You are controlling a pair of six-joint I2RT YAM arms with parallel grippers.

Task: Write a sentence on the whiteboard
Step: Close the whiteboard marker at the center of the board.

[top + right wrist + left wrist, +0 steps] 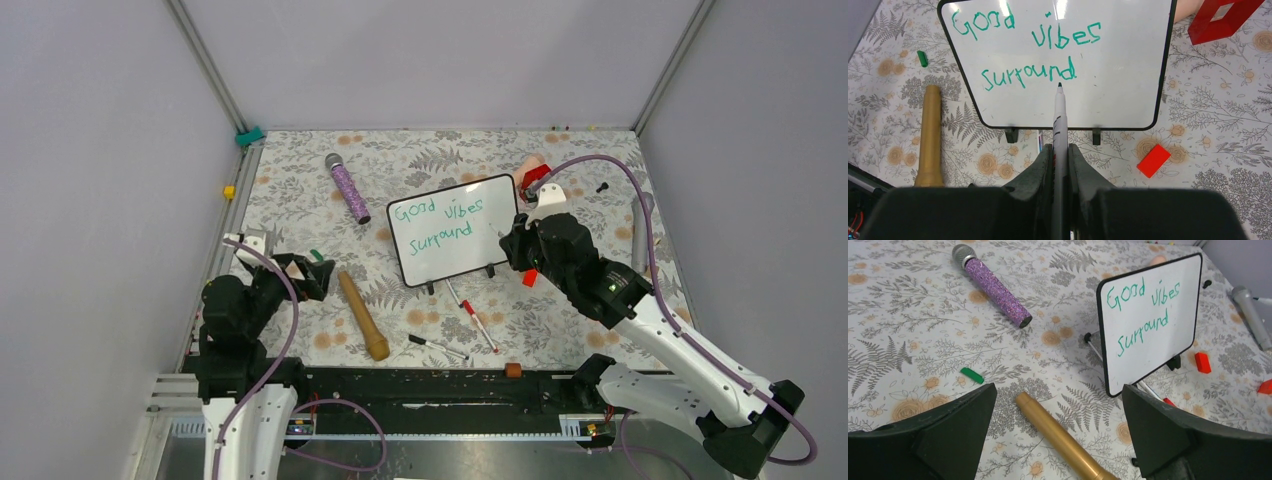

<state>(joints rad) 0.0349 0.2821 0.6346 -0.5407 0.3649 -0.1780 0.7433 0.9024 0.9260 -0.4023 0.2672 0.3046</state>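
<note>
Your whiteboard (455, 232) stands mid-way across the table (300, 190) on two black feet, black-framed, with the sentence (440, 222) "Good vibes surround" in green over two lines. Your right gripper (1060, 150) clenches a white marker (1059, 115), tip just under "surround"; your left gripper (1059, 387) gapes empty.

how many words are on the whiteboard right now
3, all in green on the whiteboard: "Good" top left, "vibes" top right, "surround" alone on the second line. None looks hidden.
</note>
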